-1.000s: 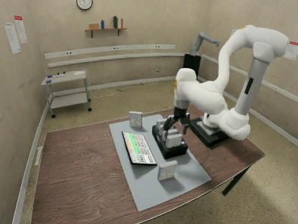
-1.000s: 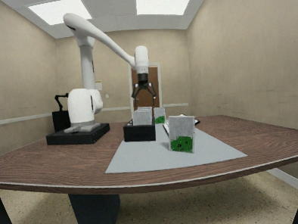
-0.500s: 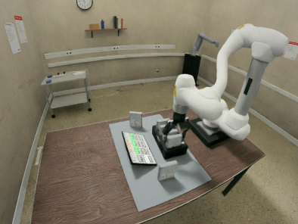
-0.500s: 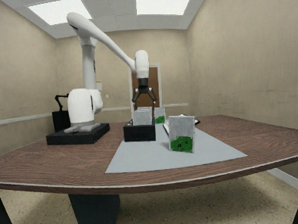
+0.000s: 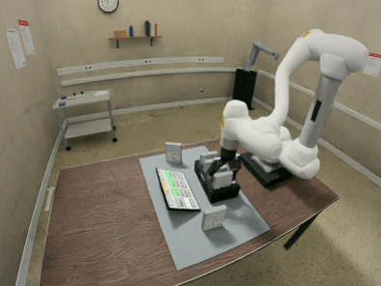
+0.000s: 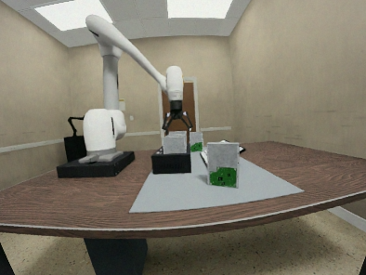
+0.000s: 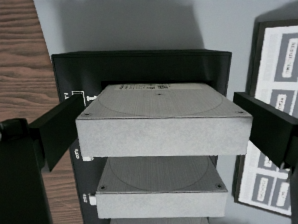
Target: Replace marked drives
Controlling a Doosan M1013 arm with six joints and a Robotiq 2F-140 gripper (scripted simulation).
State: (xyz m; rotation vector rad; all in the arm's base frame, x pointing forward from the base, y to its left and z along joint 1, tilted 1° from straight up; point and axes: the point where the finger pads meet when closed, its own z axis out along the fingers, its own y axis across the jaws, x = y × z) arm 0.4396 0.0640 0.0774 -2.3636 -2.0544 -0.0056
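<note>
- Two loose drives stand upright on the grey mat: a near loose drive and a far loose drive. Both are apart from the dock. Each shows a green circuit board low on one face in the exterior view.
- One black dock sits on the mat, holding a row of grey drives. Its near end is in front in the exterior view.
- The gripper is open, with nothing clamped. It points down over the dock, its fingers spread to the left and right of the nearest docked drive. Whether either finger touches that drive cannot be told.
- Just beyond it stands a second docked drive, partly hidden in the wrist view by the nearest one.
- A screen lies left of the dock, tilted, its face showing green and orange blocks among pale ones; the lettering is too small to read.
- The white arm reaches over from its black base, which rests on the wooden desk right of the dock.

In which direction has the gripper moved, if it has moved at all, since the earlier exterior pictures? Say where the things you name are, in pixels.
Yes, downward: in the exterior view the gripper (image 5: pixel 223 171) (image 6: pixel 177 128) (image 7: pixel 158 108) is now closer above the black dock (image 5: pixel 224 194) (image 6: pixel 172 163) (image 7: pixel 142 62) than before.
</note>
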